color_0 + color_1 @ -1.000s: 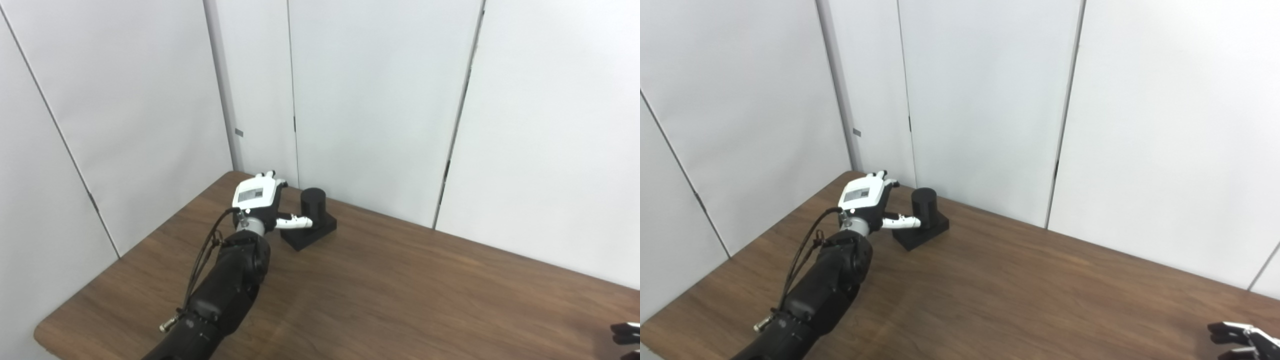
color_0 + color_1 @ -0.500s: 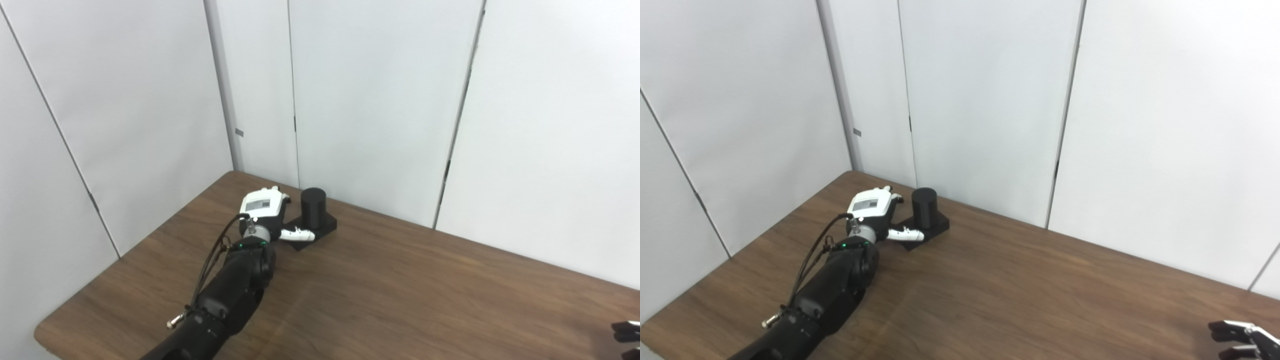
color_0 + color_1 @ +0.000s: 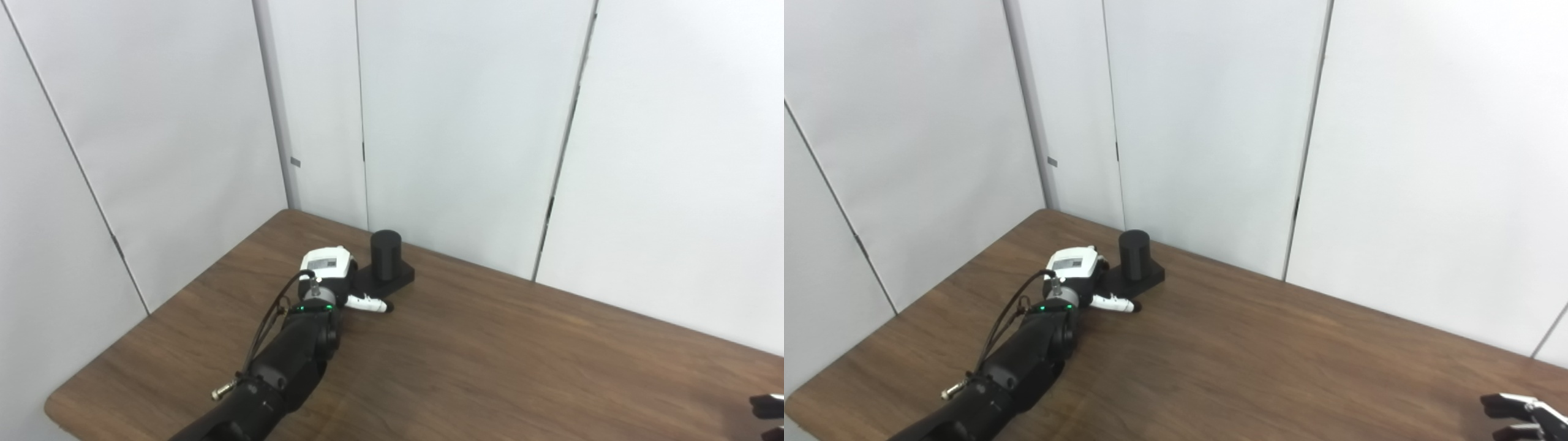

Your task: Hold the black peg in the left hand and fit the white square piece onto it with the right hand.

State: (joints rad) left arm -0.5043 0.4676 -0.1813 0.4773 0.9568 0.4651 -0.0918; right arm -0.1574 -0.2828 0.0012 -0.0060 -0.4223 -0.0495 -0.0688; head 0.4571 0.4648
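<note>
Black peg (image 3: 386, 254) near the table's (image 3: 490, 367) far edge, left hand (image 3: 327, 272) low beside it, grip hidden; right hand (image 3: 1522, 416) spread apart.

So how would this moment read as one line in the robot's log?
left hand: low beside black peg, not holding | right hand: waiting at edge | white piece: unseen

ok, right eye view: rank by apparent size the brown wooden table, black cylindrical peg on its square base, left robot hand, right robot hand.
1. Brown wooden table.
2. Left robot hand and black cylindrical peg on its square base: look alike, unranked.
3. Right robot hand: smallest, but cropped by the frame edge.
</note>
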